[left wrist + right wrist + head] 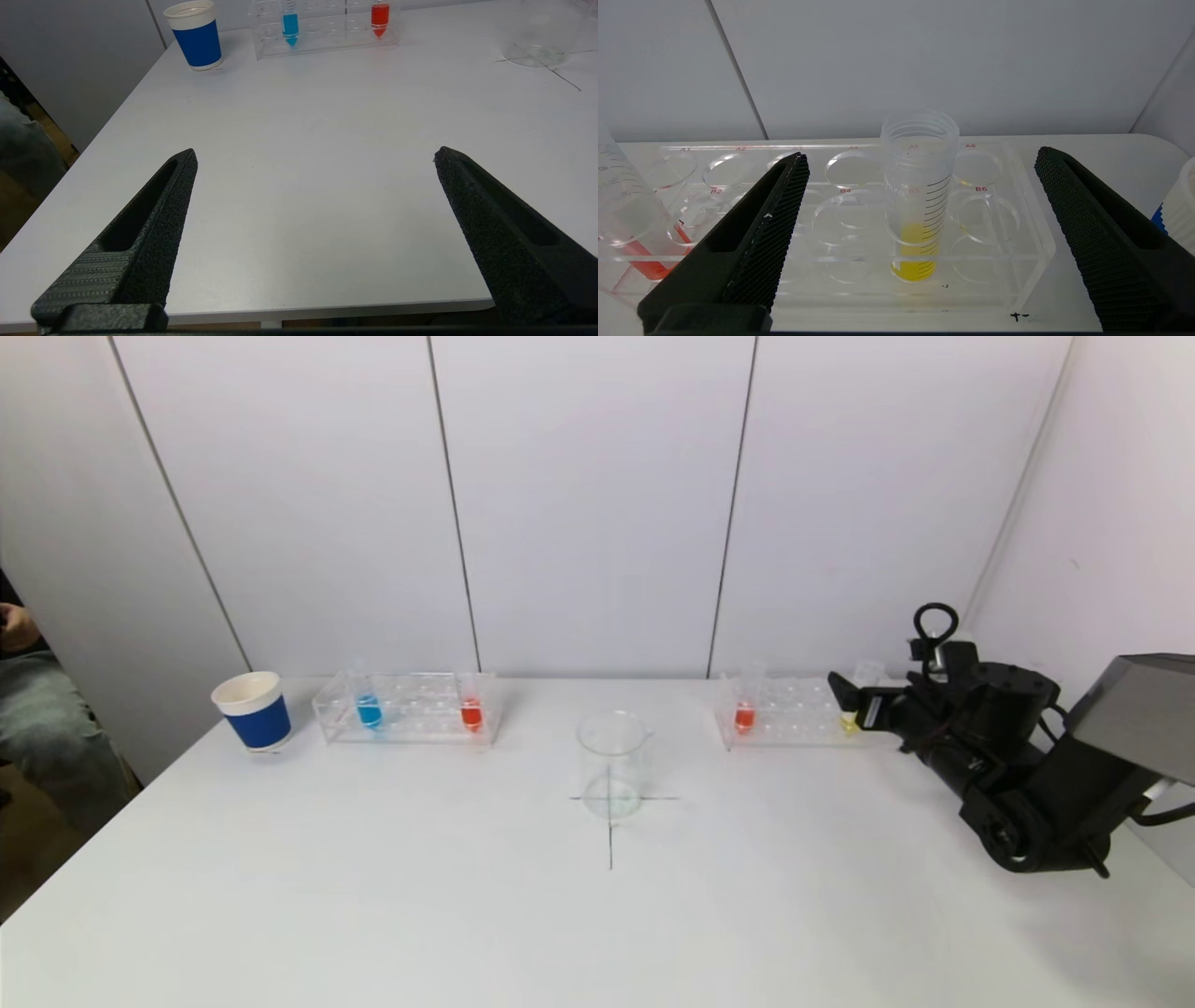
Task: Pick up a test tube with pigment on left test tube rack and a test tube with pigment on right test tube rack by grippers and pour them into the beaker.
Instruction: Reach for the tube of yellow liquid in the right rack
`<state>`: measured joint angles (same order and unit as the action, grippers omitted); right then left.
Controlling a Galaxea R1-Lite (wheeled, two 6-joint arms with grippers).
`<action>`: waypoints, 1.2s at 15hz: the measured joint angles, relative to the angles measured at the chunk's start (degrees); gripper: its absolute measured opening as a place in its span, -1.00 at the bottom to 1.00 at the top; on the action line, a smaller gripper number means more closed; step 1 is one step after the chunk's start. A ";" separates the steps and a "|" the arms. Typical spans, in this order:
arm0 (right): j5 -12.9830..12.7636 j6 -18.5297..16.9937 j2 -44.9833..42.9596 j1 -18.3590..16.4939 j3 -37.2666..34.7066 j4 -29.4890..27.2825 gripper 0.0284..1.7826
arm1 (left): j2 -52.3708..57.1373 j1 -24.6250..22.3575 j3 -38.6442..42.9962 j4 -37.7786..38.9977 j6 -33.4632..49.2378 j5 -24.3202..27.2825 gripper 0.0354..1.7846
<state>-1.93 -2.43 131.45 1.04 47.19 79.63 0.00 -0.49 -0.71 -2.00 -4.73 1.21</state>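
The left rack (411,707) holds a blue tube (369,709) and a red tube (471,712). The right rack (794,714) holds a red tube (744,714) and a yellow tube (850,721). An empty glass beaker (611,765) stands between the racks on a drawn cross. My right gripper (845,695) is open at the right rack's right end. In the right wrist view the yellow tube (920,200) stands upright between the open fingers of my right gripper (920,154), untouched. My left gripper (315,156) is open and empty over the table's near edge, far from the blue tube (290,23).
A blue paper cup (252,709) stands left of the left rack. Another cup's edge (1181,205) shows beside the right rack in the right wrist view. A person sits off the table's left edge (28,709). The white wall is close behind both racks.
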 joint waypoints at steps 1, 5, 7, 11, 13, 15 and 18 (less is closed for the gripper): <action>0.02 -0.02 0.11 -0.02 0.29 -0.11 0.98 | 0.00 0.00 0.00 -0.01 -0.01 0.00 0.99; -0.68 -0.02 0.80 -0.10 1.49 -0.13 0.98 | 0.00 -0.02 0.00 -0.01 0.00 0.02 0.99; -0.68 0.06 1.05 -0.10 1.76 -0.15 0.98 | 0.00 0.00 0.00 -0.01 0.00 0.00 0.99; -0.71 0.06 1.29 -0.13 2.47 -0.89 0.98 | 0.00 0.00 0.00 -0.01 0.00 0.05 0.99; -0.71 0.06 1.40 -0.11 2.89 -1.05 0.98 | 0.00 0.00 0.00 0.00 0.02 0.00 0.99; -0.71 0.06 1.54 -0.10 3.30 -1.33 0.98 | 0.00 0.00 0.00 0.00 0.00 0.02 0.99; -0.71 0.06 1.88 -0.07 4.00 -1.73 0.98 | 0.00 0.00 0.00 0.00 0.00 0.00 0.99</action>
<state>-2.63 -2.36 133.33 0.96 51.19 77.90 0.00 -0.49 -0.71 -2.00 -4.73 1.21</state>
